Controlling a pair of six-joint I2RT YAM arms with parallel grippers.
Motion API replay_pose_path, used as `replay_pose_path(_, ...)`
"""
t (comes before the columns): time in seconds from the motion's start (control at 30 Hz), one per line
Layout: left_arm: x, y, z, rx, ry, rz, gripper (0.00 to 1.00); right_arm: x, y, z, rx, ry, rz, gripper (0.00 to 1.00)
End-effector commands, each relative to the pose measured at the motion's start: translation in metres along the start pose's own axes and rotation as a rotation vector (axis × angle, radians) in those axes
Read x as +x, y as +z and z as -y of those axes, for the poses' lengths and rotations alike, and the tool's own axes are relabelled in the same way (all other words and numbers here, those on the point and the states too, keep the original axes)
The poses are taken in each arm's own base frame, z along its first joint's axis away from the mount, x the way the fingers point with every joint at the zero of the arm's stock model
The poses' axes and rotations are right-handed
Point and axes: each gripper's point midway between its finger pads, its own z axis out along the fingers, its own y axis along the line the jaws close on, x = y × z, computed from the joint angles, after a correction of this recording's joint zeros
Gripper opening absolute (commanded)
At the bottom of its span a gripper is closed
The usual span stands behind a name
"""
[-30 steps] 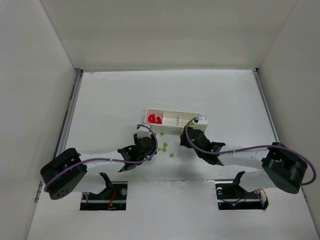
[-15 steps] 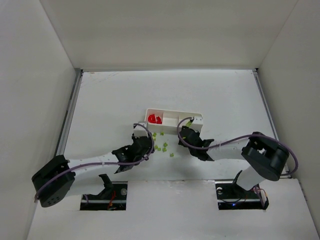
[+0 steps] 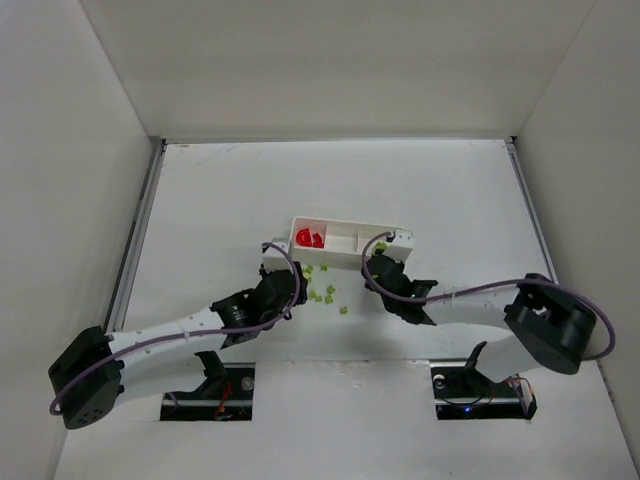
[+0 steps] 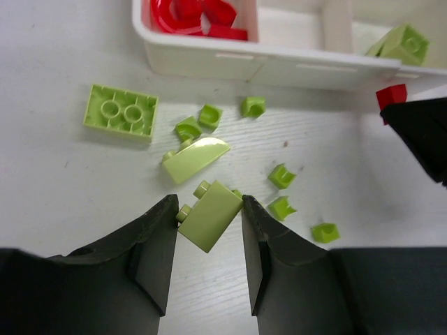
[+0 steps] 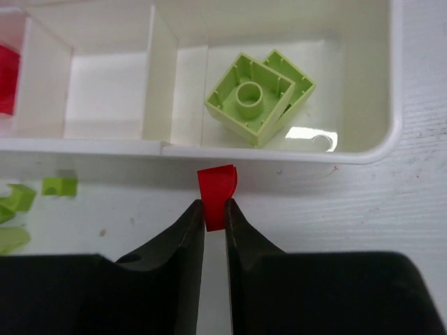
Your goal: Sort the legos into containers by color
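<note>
Pinching red piece [image 5: 216,183] in narrowly closed right gripper [image 5: 213,209], just near of tray [image 5: 279,155], at right compartment holding green bricks [image 5: 258,98] | red pile [image 3: 308,238] lying left, along tray's long axis | left gripper [image 4: 207,209] clamping studded brick [image 4: 209,225], nearer that left end

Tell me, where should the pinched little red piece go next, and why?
Probably lift it and swing left to the end compartment. The right tool is shut on the red piece beside the tray section holding green bricks; the other reds sit at the far end.
</note>
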Motion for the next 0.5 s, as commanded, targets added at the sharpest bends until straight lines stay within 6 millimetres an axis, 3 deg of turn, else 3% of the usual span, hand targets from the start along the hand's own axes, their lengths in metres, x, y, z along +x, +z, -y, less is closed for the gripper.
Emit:
replay_pose_path(0.0, -0.050, -0.008, 0.038, 0.095, -0.044, 0.091, 0.19, -0.021, -0.019, -0.007, -0.045, 0.045, 0.061, 0.21)
replay_pose_path(0.2, -0.088, 0.012, 0.095, 0.206, -0.033, 0.134, 0.19, -0.049, -0.050, 0.010, -0.058, 0.090, 0.124, 0.21)
replay_pose_path(0.33, -0.106, 0.034, 0.141, 0.275, -0.016, 0.168, 0.19, -0.088, -0.066, 0.030, -0.041, 0.133, 0.217, 0.21)
replay_pose_path(0.47, -0.115, 0.061, 0.168, 0.309, -0.001, 0.191, 0.20, -0.119, -0.072, 0.048, -0.010, 0.164, 0.277, 0.22)
